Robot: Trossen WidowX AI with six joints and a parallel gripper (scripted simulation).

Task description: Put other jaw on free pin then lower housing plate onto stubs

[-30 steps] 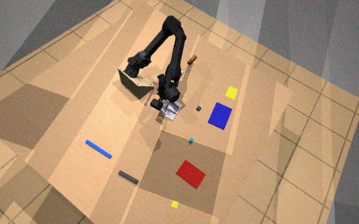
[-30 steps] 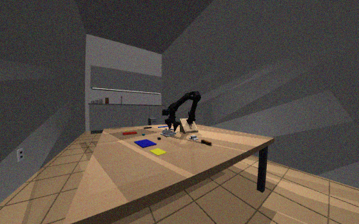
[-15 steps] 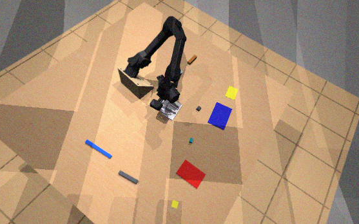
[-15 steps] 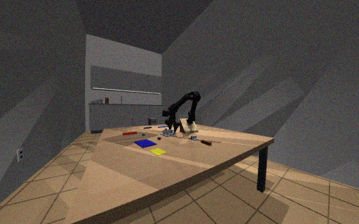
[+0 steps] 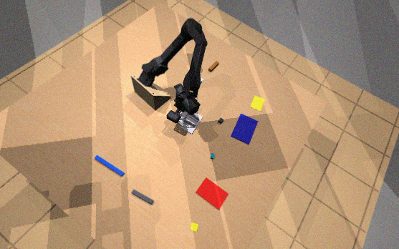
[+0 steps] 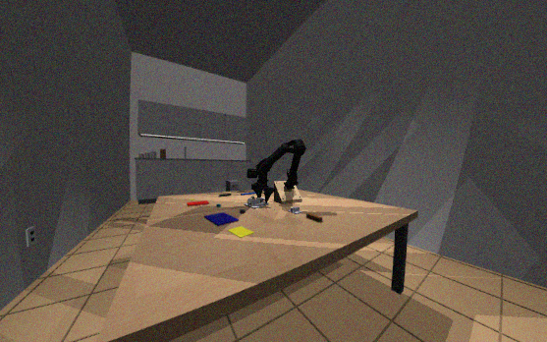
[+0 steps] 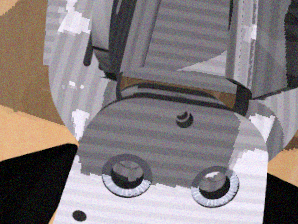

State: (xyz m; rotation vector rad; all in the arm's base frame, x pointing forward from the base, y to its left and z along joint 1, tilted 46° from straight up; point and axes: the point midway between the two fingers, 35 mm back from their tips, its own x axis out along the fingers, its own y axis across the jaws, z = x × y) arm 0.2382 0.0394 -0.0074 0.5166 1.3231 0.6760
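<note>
My gripper [image 5: 188, 116] [image 6: 263, 199] [image 7: 165, 168] is shut on the pale grey housing plate [image 7: 160, 142], whose sides meet the two black fingers in the wrist view. The plate has two round rimmed holes, with grey and dark parts showing through both. It hangs over the near end of the gripper base [image 5: 194, 128] [image 7: 65, 92]. Long grey jaws [image 7: 242, 45] extend beyond the plate's far edge, roughly side by side. The plate hides the pins, stubs and gear teeth, so I cannot tell whether the teeth mesh or the stubs enter the holes.
A wedge-shaped mount [image 5: 144, 96] [image 6: 289, 193] stands beside the arm. A small pale part [image 6: 296, 210] and a brown block [image 5: 213, 66] [image 6: 314, 217] lie near it. A black cube [image 5: 220, 121], teal piece [image 5: 212, 156], blue sheet [image 5: 244, 129] and red sheet [image 5: 212, 193] lie farther out.
</note>
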